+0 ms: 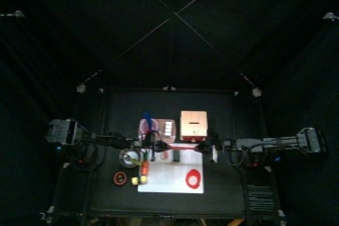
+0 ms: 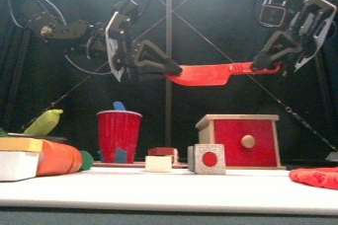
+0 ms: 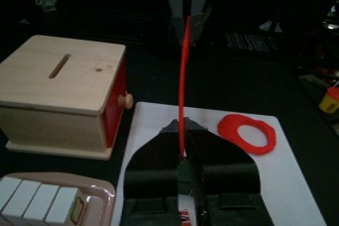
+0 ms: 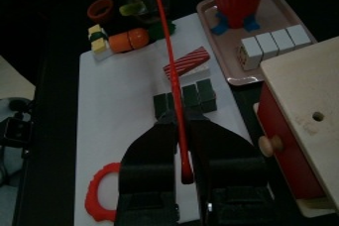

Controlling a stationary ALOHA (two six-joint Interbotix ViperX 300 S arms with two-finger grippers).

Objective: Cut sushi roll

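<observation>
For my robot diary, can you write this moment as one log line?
left gripper: shut on red tool | right gripper: shut on red tool | red tool: level, off the table

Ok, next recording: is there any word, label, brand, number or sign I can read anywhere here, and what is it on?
None can be read.
Red cup: plain, no print visible.
Wooden box: only a slot on top and a knob on its red front, no lettering.
White cutting board: blank.
Red knife held between both grippers: no marking visible.
</observation>
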